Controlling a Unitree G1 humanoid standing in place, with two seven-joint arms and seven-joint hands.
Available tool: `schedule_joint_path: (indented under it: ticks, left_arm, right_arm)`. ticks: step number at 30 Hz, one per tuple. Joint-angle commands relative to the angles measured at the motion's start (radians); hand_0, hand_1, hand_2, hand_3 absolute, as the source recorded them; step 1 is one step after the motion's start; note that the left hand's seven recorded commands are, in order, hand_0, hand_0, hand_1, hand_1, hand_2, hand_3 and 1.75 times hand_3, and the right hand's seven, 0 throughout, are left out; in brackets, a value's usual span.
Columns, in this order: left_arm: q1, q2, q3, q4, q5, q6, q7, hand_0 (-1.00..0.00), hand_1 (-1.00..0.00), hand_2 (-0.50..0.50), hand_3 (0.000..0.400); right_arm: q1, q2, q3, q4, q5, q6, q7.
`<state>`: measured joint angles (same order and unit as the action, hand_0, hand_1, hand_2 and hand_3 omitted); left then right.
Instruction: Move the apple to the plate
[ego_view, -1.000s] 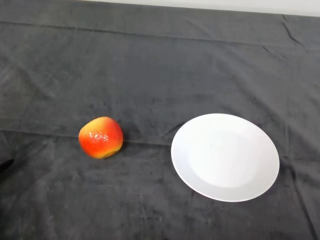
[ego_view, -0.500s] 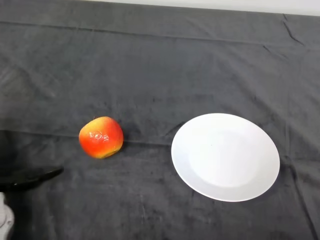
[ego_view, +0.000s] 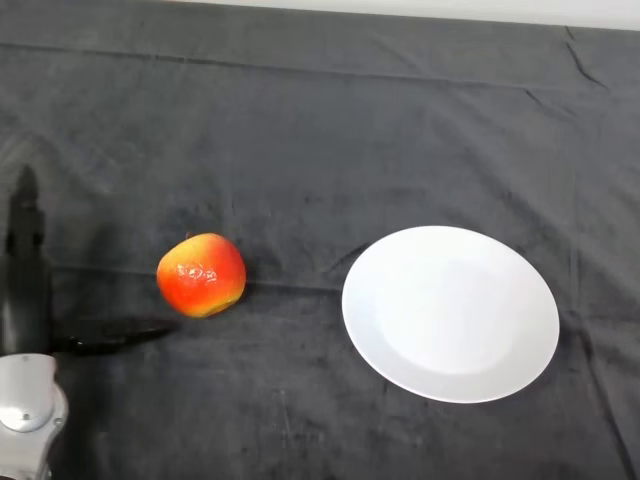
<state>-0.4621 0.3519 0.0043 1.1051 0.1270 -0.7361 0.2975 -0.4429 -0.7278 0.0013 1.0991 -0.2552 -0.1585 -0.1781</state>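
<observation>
The reach is the step in hand: the hand (ego_view: 25, 290), spread open and empty, sits just left of the apple (ego_view: 201, 274) (on the surface, well left of the plate (ego_view: 450, 313)), which it must next enclose.

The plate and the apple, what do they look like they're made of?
The plate looks like white glazed ceramic, though it could be hard plastic: smooth, plain surface with a soft sheen and a shallow rim. The apple has glossy red and yellow skin with bright highlights; it could be real fruit or a plastic replica, and the look does not settle which.
</observation>
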Motion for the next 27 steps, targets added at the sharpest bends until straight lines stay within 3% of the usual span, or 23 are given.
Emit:
schedule_joint_path:
  ticks: [1, 27]
  left_arm:
    - [-0.055, -0.005, -0.033, -0.033, 0.021, -0.002, 0.01, 0.0, 0.0, 0.0, 0.0]
    - [-0.107, -0.062, -0.208, -0.015, 0.154, 0.072, 0.03, 0.0, 0.0, 0.0, 0.0]
  right_arm:
    - [0.1, 0.025, 0.0348, 0.054, -0.0243, 0.032, 0.0104]
    - [0.1, 0.025, 0.0344, 0.054, -0.0245, 0.033, 0.0107]
